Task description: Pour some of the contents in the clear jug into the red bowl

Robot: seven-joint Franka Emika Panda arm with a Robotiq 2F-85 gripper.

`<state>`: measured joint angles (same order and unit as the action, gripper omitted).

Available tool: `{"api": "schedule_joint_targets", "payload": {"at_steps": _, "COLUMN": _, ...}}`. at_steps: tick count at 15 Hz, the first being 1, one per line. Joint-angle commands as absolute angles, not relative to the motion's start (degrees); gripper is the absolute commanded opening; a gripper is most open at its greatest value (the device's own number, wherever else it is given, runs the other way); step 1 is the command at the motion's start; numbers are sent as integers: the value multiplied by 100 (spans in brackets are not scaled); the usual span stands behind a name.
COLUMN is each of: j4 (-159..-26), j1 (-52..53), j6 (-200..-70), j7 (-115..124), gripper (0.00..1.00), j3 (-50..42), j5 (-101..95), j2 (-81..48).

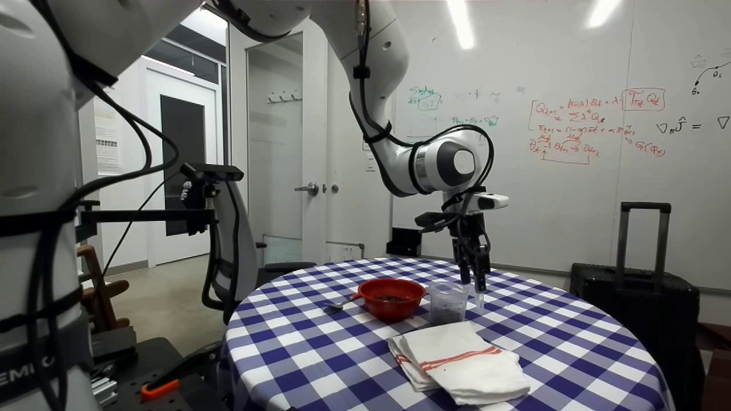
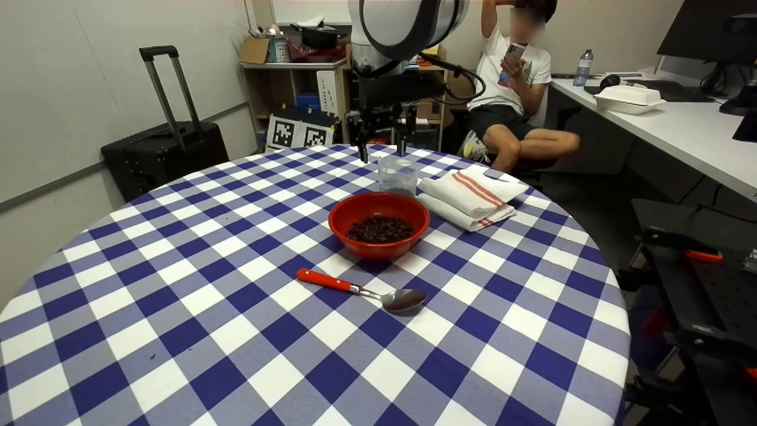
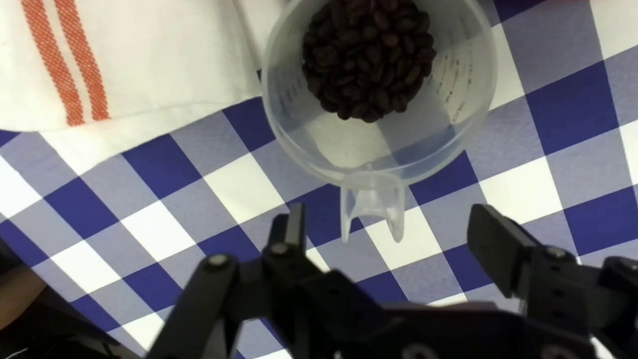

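Jug (image 2: pixel 397 175) sits untouched by the empty, wide-spread gripper (image 3: pixel 388 214). Its long axis stands upright, handle (image 3: pixel 374 180) toward the right table edge (image 1: pixel 608 331) in an exterior view.

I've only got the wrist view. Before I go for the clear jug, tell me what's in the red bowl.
Observer: In an exterior view, the red bowl has dark beans in its bottom.
Operator: Now tell me whether the hand is down on the tablecloth.
Observer: It isn't; in both exterior views it hangs above the tablecloth.
Operator: Report what lies on the bowl's side away from the clear jug.
Observer: A spoon with a red handle lies there on the tablecloth.
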<state>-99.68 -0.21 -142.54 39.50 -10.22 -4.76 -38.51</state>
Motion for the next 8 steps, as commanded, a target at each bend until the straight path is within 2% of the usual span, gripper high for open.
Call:
{"api": "schedule_joint_targets", "payload": {"at_steps": 1, "j4": -9647, "j1": 53, "j6": -14115, "j7": 3817, "gripper": 51, "j3": -1143, "j5": -408, "j2": -4064}}
{"api": "schedule_joint_targets", "payload": {"at_steps": 7, "j4": -9684, "j1": 21, "j6": -14132, "j7": 3758, "gripper": 6, "j3": -1116, "j5": -343, "j2": -3998}}
{"api": "schedule_joint_targets", "payload": {"at_steps": 8, "j4": -9723, "j1": 24, "j6": -14127, "j7": 3724, "gripper": 4, "j3": -1086, "j5": -327, "j2": -3934}}
